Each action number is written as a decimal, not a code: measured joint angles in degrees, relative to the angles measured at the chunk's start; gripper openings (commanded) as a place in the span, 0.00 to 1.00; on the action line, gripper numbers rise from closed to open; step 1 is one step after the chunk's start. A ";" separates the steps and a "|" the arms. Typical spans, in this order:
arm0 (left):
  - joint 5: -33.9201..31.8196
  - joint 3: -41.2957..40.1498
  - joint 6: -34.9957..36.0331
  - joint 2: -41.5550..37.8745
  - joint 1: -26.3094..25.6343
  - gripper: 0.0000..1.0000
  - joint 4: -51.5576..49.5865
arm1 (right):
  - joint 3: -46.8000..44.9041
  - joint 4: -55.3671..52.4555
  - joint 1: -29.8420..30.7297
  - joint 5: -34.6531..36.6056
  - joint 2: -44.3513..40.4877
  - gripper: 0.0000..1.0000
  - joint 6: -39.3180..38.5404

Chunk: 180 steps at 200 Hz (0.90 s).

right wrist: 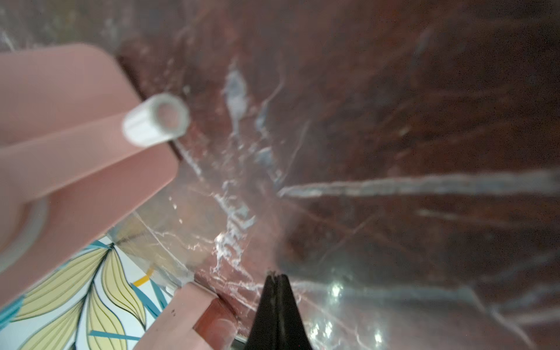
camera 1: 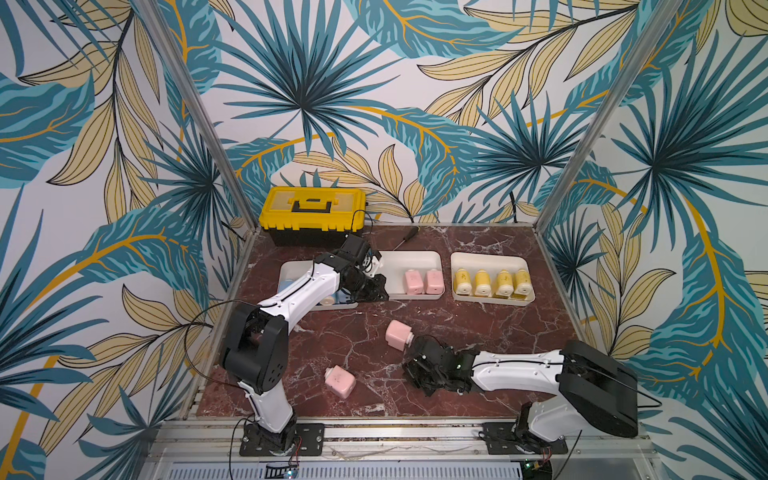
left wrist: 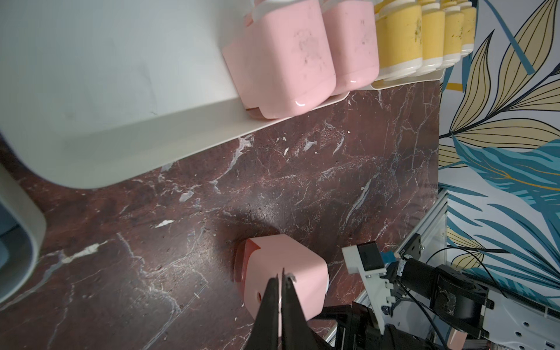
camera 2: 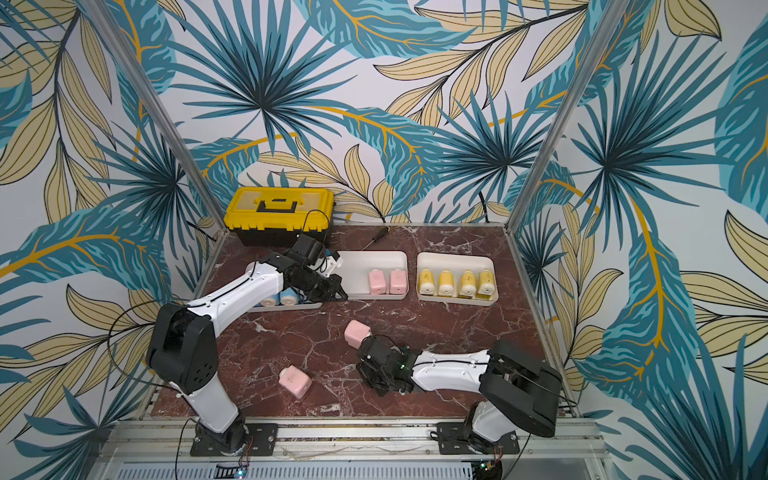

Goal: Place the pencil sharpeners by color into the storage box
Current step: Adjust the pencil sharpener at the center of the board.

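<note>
- Pink sharpeners are what I have left: two sit in the middle tray [camera 1: 415, 259], and two lie loose on the desk [camera 1: 498, 332].
- Yellow ones [camera 1: 492, 282] fill their own tray, so colours stay apart.
- Blue ones [camera 2: 279, 298] peek out under my left arm, in the tray beside it.
- My left tool [left wrist: 281, 280] is pinched tight with nothing in it, over the desk by the front edge of the middle tray.
- My right tool [right wrist: 277, 277] is pinched tight too, empty, just beside the nearer loose pink sharpener [camera 1: 398, 335], likely my next grab.
</note>
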 measured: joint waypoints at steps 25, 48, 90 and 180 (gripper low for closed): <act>0.13 0.00 0.07 1.66 -1.11 0.07 1.29 | -2.38 9.22 -0.07 1.01 1.84 0.00 2.99; 0.13 0.00 0.09 2.93 -1.60 0.07 2.25 | -3.28 16.94 -0.13 1.31 4.59 0.00 4.72; 0.13 -0.46 0.11 3.54 -1.77 0.07 3.54 | -4.87 25.27 -0.17 3.28 7.02 0.00 7.04; 0.13 -1.22 0.13 5.79 -2.01 0.07 5.14 | -11.02 21.73 -2.97 12.61 -5.11 0.00 7.82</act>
